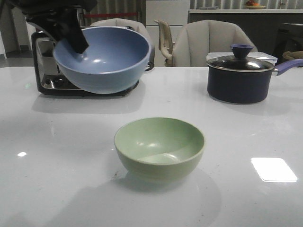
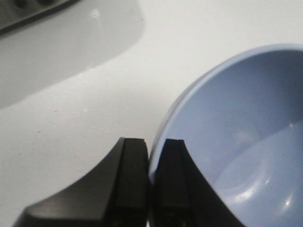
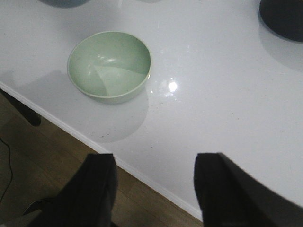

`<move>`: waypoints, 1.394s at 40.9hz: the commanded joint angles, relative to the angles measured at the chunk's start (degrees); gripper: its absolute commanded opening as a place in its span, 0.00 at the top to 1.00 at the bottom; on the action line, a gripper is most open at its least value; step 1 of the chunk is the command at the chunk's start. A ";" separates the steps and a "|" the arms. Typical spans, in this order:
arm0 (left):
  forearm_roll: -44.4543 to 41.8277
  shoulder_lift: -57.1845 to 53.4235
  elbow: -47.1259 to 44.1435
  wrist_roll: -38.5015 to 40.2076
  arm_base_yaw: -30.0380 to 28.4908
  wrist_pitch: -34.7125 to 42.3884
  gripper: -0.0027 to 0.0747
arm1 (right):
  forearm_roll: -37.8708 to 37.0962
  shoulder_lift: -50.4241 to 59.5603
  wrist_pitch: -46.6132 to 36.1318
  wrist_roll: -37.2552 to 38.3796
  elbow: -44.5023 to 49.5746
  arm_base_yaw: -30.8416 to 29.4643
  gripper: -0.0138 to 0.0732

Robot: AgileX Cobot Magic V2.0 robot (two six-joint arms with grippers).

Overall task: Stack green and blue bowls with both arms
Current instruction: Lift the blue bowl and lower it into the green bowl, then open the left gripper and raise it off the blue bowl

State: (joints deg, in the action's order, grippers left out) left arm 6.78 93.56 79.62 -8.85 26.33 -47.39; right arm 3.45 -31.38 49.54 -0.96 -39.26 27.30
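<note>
The left claw (image 2: 150, 179) is clamped on the rim of the blue bowl (image 1: 102, 59), holding it tilted in the air above the bench (image 1: 57, 156), left of and behind the green bowl (image 1: 159, 148). The right claw (image 3: 154, 189) hangs spread and empty near the bench edge. Recommended: carry the blue bowl directly over the green one, level it, then lower — release only once seated. Count: one blue bowl, one green bowl, one lidded saucepan (image 1: 241, 78).

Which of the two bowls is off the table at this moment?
The blue bowl: the left gripper pinches its rim and holds it tilted in the air. The green bowl sits upright on the table, untouched; the right gripper is open.
</note>
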 commanded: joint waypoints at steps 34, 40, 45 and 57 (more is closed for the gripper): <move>7.75 10.51 1.27 -0.20 9.31 8.33 0.72 | -0.34 -0.08 -3.54 -0.55 -1.63 -0.12 0.29; 7.72 10.51 1.27 -0.20 9.31 8.34 0.47 | -0.34 -0.08 -3.54 -0.55 -1.63 -0.12 0.29; 7.72 10.51 1.27 -0.20 9.31 8.34 0.28 | -0.34 -0.08 -3.54 -0.55 -1.63 -0.12 0.29; 4.49 3.98 2.53 -0.20 9.31 6.13 0.22 | -0.34 -0.08 -3.54 -0.55 -1.63 -0.12 0.29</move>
State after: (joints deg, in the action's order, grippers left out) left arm 11.99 104.15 79.72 -8.93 35.15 -42.55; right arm 3.45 -31.38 49.54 -0.96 -39.26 27.30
